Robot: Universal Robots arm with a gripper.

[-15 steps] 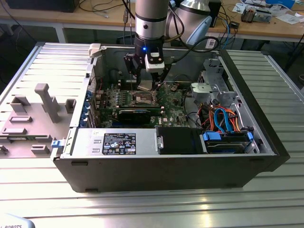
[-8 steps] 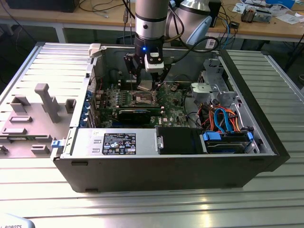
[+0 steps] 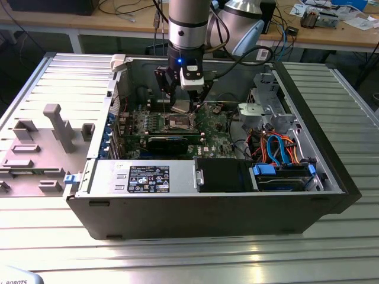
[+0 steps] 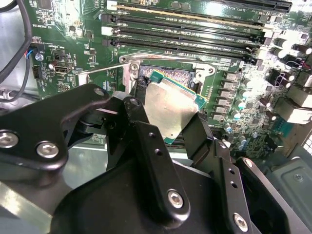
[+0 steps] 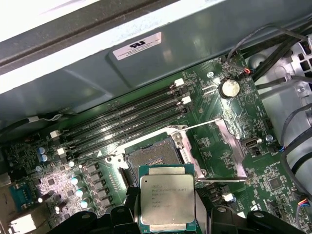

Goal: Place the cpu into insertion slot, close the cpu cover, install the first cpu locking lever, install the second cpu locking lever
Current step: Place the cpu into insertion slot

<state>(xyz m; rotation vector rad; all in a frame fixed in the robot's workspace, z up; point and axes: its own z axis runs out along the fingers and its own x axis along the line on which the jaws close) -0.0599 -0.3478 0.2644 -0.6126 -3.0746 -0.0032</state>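
Observation:
My gripper (image 3: 180, 102) hangs inside the open computer case, shut on the cpu (image 3: 180, 107). In both wrist views the black fingers (image 4: 139, 131) clamp the silver-topped cpu (image 4: 168, 105) by two opposite edges. It is held tilted a little above the green motherboard (image 5: 214, 97), just short of the insertion slot (image 5: 151, 157), and apart from it. The insertion slot (image 4: 170, 75) lies open, its dark contact field bare. The cpu cover (image 5: 231, 146) is swung up beside the slot, and a thin wire lever (image 5: 202, 125) stands raised along it.
Long black memory slots (image 5: 126, 119) run beside the socket, towards the case wall (image 5: 146, 63). Capacitors and connectors (image 4: 287, 73) crowd the board's edge. A power supply (image 3: 148, 176) and drive bay with blue and orange cables (image 3: 278, 151) fill the case front. Grey fixtures (image 3: 53, 127) stand outside the case.

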